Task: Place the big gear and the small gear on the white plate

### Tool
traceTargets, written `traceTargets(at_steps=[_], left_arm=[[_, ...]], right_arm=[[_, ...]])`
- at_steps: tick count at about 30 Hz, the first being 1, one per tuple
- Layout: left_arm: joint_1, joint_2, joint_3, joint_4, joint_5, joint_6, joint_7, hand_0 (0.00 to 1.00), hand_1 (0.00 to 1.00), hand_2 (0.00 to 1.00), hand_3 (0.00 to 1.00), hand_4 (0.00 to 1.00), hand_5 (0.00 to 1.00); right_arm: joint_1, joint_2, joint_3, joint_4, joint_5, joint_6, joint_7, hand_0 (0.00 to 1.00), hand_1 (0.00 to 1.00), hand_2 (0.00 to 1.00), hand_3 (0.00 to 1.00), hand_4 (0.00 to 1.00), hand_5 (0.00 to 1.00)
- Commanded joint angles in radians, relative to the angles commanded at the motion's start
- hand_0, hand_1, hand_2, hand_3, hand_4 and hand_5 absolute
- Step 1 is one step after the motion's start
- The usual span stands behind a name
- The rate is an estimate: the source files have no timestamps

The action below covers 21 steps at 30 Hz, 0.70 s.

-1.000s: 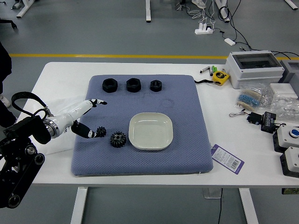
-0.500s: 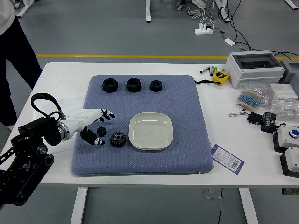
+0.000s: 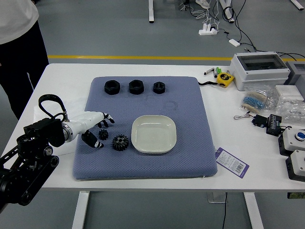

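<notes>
– Head view: how is the small gear (image 3: pixel 103 134) best handled?
– Probably light and stiff, it is best pinched across its teeth. It is seen on the mat (image 3: pixel 183 162) beside the big gear (image 3: pixel 120 142), off the white plate (image 3: pixel 153 134).
– And the left hand (image 3: pixel 84 123)?
– Opened around the small gear, nothing gripped; touch cannot be told.

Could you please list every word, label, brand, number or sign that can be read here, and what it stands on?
No text can be read.
White-and-purple card with a barcode: print too small to read.
Yellow tape measure: dark marking too small to read.
</notes>
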Motion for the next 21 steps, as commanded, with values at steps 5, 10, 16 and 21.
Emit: traceTargets(at_steps=[5,10,16,21], left_arm=[[-0.01,-0.002,0.005,0.018,-0.004,0.003,0.002,0.463,0.518,0.564,0.585,0.656,0.002],[-0.014,-0.006,0.005,0.031,-0.012,0.005,0.011,0.406,0.468,0.494,0.502,0.473,0.002],[-0.019,-0.007,0.007,0.034,-0.03,0.003,0.019,0.369,0.42,0.459,0.468,0.663,0.002],[-0.021,-0.007,0.006,0.033,-0.041,-0.001,0.023,0.355,0.414,0.449,0.463,0.665,0.002]], right_arm=[[0.003,0.0,0.0,0.0,0.001,0.0,0.0,0.652,0.659,0.728,0.574,0.835,0.678],[0.005,-0.001,-0.001,0.0,0.002,0.0,0.0,0.652,0.658,0.728,0.575,0.835,0.678],[0.009,-0.002,-0.004,0.0,0.007,0.0,0.002,0.652,0.658,0.728,0.575,0.835,0.678],[0.01,-0.002,-0.002,0.0,0.004,0.0,0.001,0.652,0.658,0.728,0.575,0.835,0.678]])
